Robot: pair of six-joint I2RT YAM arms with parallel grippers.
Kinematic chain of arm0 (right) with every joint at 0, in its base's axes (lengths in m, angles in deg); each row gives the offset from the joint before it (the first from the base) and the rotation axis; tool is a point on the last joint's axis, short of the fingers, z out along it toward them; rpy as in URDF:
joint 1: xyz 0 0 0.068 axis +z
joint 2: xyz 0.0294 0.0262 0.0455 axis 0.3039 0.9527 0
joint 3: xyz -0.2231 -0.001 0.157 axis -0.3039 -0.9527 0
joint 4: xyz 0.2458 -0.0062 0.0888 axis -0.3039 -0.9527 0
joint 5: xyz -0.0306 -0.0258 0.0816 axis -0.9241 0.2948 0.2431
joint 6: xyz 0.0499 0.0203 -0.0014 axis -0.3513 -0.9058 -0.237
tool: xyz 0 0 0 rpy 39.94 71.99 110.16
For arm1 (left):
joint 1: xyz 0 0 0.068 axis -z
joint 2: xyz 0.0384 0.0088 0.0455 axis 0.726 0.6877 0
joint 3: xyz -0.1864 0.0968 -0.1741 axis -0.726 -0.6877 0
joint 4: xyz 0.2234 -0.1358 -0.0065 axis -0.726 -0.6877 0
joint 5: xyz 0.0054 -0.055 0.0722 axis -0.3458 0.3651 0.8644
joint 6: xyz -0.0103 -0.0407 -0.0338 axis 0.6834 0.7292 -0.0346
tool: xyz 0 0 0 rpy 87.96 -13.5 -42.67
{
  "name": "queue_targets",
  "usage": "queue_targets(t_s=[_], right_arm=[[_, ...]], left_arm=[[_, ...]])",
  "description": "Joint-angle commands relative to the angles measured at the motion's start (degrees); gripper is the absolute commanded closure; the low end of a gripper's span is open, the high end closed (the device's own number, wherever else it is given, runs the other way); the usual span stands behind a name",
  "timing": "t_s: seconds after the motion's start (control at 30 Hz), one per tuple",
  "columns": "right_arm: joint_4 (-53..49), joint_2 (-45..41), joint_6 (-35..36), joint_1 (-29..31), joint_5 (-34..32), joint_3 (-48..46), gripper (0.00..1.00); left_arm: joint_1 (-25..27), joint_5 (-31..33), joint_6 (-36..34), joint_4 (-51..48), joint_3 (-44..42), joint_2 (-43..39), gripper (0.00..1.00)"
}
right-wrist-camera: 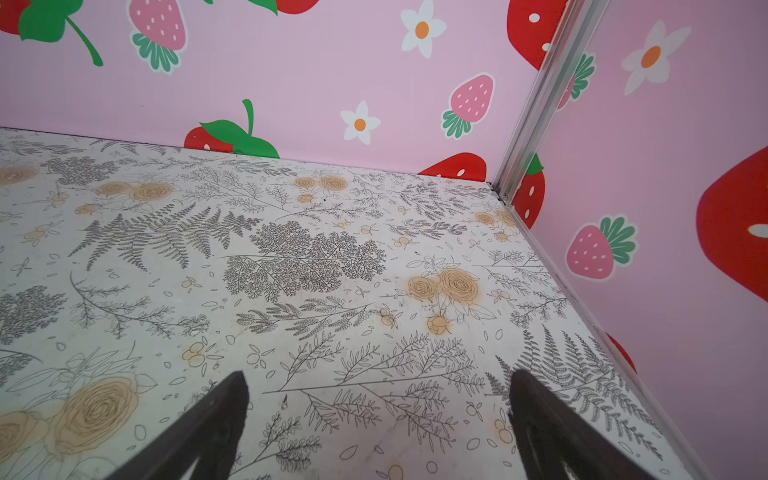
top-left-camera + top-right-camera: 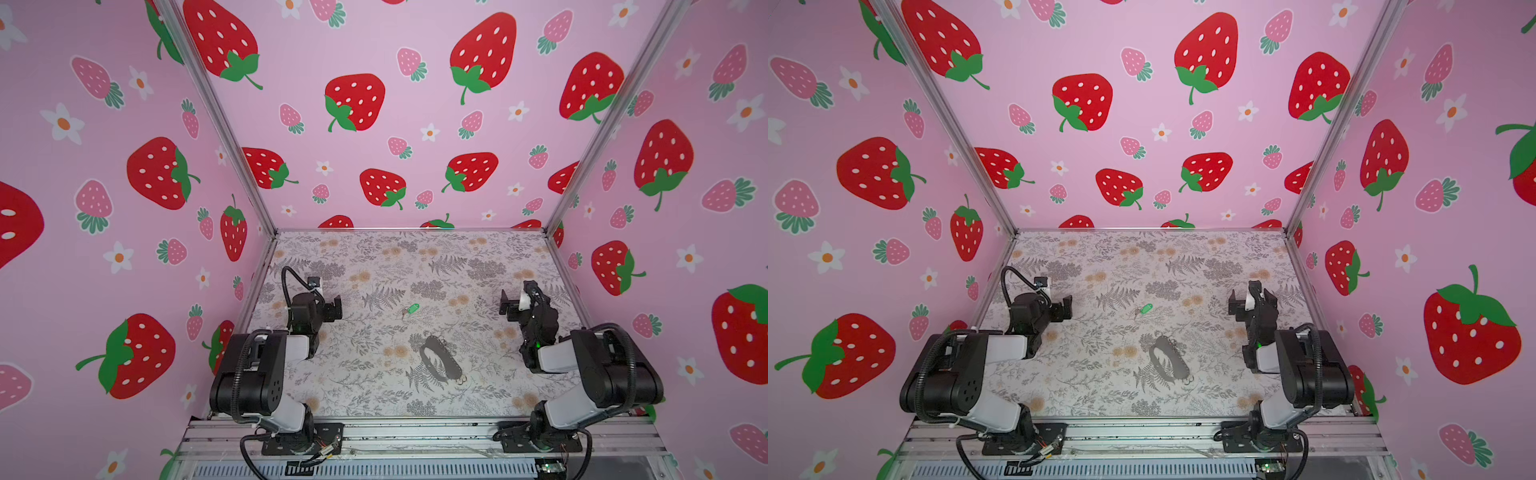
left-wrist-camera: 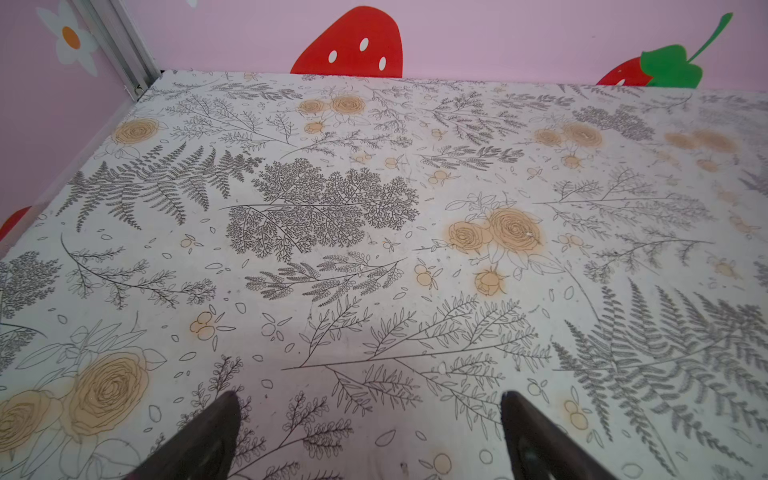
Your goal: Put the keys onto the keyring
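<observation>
Keys (image 2: 409, 310) and keyring (image 2: 440, 360) lie apart on the table (image 2: 374, 257). The left gripper (image 3: 370, 399) and right gripper (image 1: 378, 378), released and empty, sit aside, likely before the start.

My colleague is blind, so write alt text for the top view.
On a floral table, keys with a green tag and a black strap keyring lie apart, the keyring nearer the camera. The left gripper and right gripper, both open and empty, flank them without touching.

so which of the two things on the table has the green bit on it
The keys, the smaller, farther item in a top view, carry the green tag. The keyring is a black strap with small metal rings, no green.
</observation>
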Motion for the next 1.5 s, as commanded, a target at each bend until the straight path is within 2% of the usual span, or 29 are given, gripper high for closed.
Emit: queue_targets(t_s=[0.0,0.8,0.97,1.03,1.13,1.27,1.37,1.47], right_arm=[[0.8,0.3,-0.4,0.6,-0.7,0.6,0.01],[0.7,0.3,-0.9,-0.4,1.2,0.6,0.01],[0.5,-3.2,0.2,-0.3,4.2,-0.8,0.0],[-2.5,-5.9,-0.2,-0.3,3.4,-0.3,0.03],[-10.5,-11.3,0.6,0.1,5.9,1.5,0.07],[-19.8,-18.2,-1.2,1.3,12.0,4.2,0.12],[-24.7,-22.0,-0.7,4.4,16.5,5.7,0.19],[-32.5,-24.1,3.5,9.7,19.0,8.7,0.24]], left_arm=[[-0.3,-0.3,0.6,1.2,1.7,0.2,0.01],[-0.4,-0.6,0.6,0.9,1.9,0.3,0.01],[-0.4,-0.3,0.8,-0.6,1.8,-2.2,0.01],[-0.5,0.9,1.2,-4.9,2.8,-5.2,0.01],[-0.3,0.9,1.5,-14.0,5.5,-11.8,0.01],[1.2,-4.4,2.3,-31.0,12.3,-19.8,0.07],[5.1,-4.3,1.2,-38.3,15.1,-23.9,0.09],[11.0,-4.0,-1.5,-42.5,15.6,-27.3,0.12]])
